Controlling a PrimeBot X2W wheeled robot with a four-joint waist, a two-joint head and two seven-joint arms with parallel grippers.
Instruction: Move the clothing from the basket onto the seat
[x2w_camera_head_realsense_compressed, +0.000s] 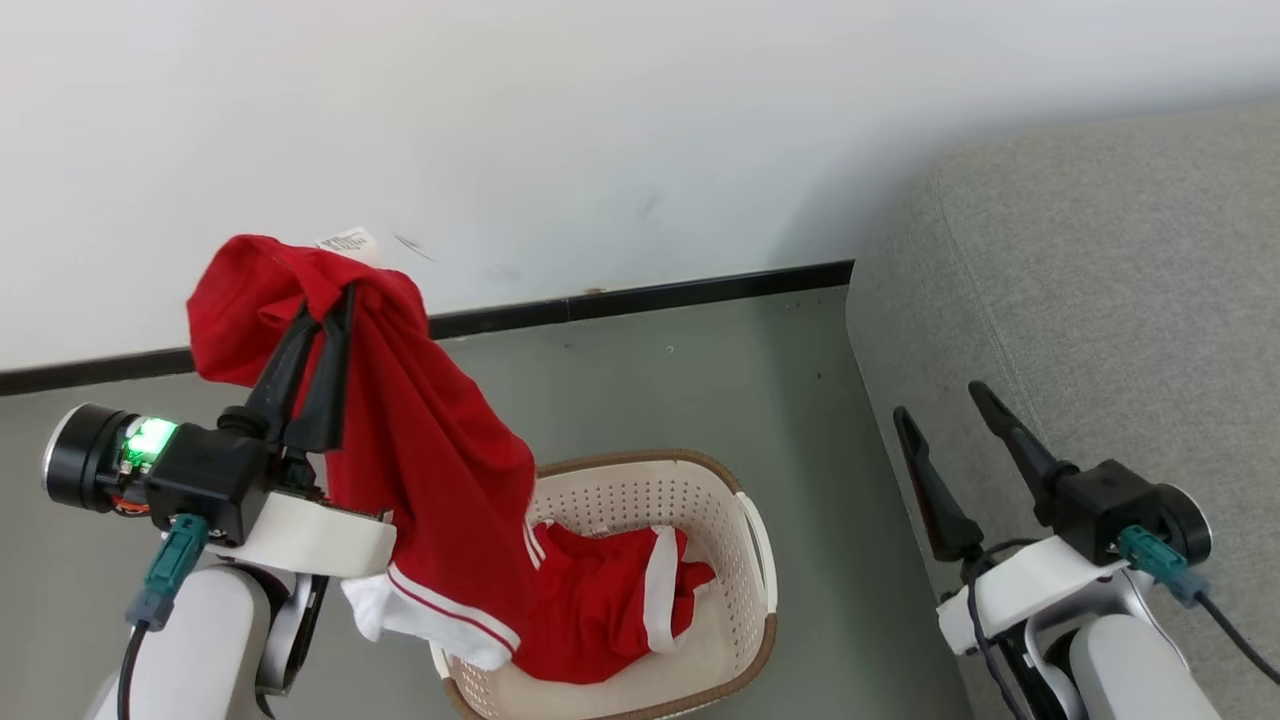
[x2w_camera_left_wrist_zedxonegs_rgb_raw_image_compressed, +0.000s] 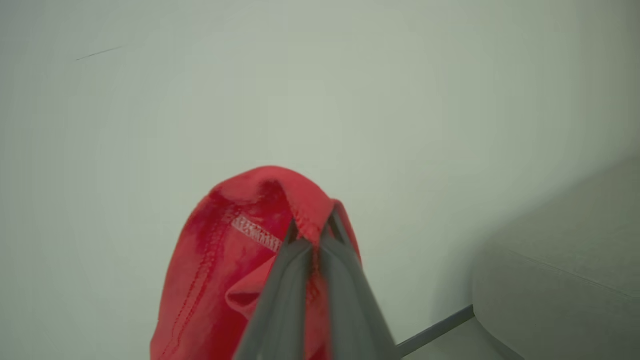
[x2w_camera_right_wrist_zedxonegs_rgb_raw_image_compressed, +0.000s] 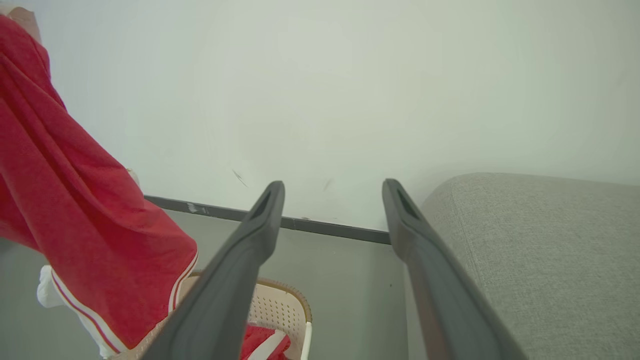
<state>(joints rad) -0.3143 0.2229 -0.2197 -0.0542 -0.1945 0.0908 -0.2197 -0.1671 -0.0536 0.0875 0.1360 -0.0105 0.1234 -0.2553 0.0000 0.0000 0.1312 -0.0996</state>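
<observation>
**laundrybot_fan:** Left gripper (x2w_camera_head_realsense_compressed: 328, 305) is pinched shut on one red garment (x2w_camera_head_realsense_compressed: 430, 450), held way up, hem dangling at the basket (x2w_camera_head_realsense_compressed: 752, 530) edge. Why so high?

**gripnerd:** Probably so it clears the basket on the way to the grey seat (x2w_camera_head_realsense_compressed: 1100, 280). Right gripper (x2w_camera_head_realsense_compressed: 938, 400) is spread wide, empty, by the seat. The second red garment (x2w_camera_head_realsense_compressed: 600, 600) lies in the basket.

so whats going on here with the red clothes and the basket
The robot is moving clothing out of the basket. Its left gripper is shut on a red garment and holds it up in the air, with the white-banded hem hanging by the basket's rim. A second red garment lies in the basket. The right gripper is open and holds nothing, in front of the grey seat to the basket's right.
</observation>
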